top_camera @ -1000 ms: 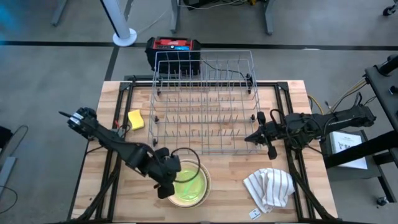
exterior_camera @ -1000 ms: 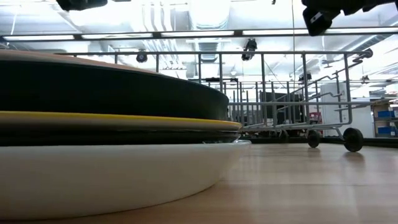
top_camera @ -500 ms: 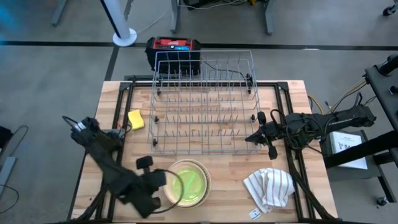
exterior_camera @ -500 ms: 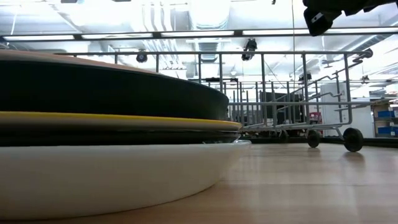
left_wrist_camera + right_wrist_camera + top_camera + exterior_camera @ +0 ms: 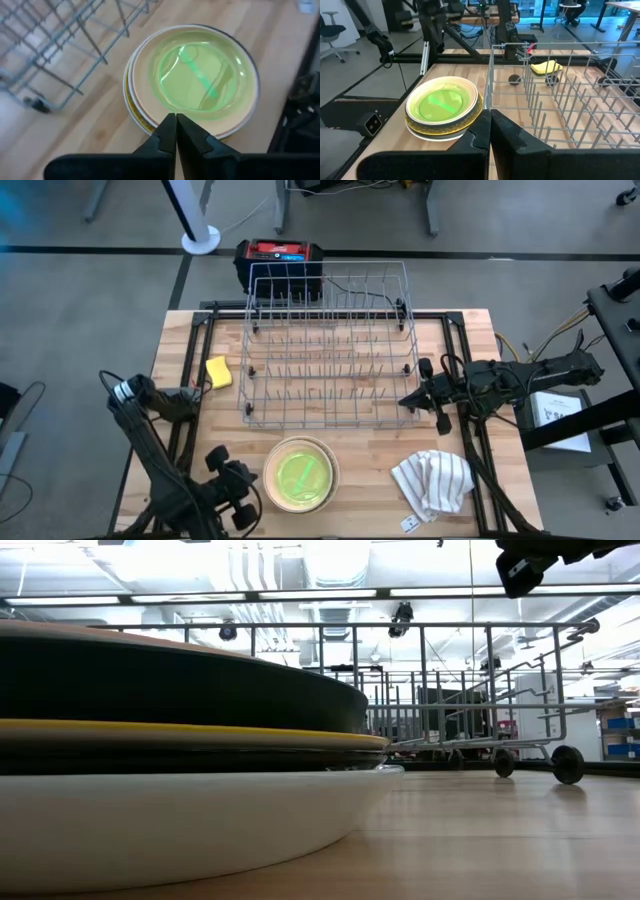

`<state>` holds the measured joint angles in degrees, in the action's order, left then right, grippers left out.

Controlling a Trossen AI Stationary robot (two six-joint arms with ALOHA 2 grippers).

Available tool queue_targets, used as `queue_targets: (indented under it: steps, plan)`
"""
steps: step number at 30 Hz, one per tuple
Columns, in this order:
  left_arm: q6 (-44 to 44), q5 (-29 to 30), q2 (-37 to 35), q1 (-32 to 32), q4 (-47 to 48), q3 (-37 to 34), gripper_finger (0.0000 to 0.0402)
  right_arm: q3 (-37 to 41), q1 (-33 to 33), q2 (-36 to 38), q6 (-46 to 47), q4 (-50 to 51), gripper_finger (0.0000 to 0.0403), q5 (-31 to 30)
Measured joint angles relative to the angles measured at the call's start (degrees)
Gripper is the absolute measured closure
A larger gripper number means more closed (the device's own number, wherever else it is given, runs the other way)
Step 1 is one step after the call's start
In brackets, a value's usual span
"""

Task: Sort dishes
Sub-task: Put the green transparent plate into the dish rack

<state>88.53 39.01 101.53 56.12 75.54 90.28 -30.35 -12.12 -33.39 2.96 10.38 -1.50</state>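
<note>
Dishes [image 5: 301, 475] all in 1 stack at table's front edge, lime-green on top; wire rack [image 5: 330, 345] holds 0. Sorting not begun. Left gripper [image 5: 232, 502] beside stack, right gripper [image 5: 420, 395] at rack's end, both closed, holding nothing.

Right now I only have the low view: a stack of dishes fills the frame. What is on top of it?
Observer: A lime-green translucent dish tops the stack of dishes.
Operator: Is anything in the rack yet?
Observer: No, the wire dish rack holds no dishes.
Operator: Where are the grippers?
Observer: The left gripper, shut, hangs beside the stack at the table's near-left corner; the right gripper, shut, waits by the rack's right end.
</note>
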Motion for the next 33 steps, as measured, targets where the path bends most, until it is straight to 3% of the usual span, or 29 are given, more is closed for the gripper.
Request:
queue_targets:
  steps: [12, 21, 33]
  plan:
    - [14.5, -3.6, 3.0, -1.7, -1.7, -0.1, 0.0401, 0.0, 0.0, 0.0, 3.0, 3.9, 0.0403, -0.1]
    - [14.0, -5.5, 2.9, -2.4, -8.9, -0.1, 0.0401, -4.8, 0.0, 0.0, 3.6, 8.6, 0.0403, -1.7]
    - [14.0, -3.9, 6.7, -2.5, -14.0, -0.1, 0.0401, -4.5, 0.0, -0.5, 4.3, 8.3, 0.0403, -4.6]
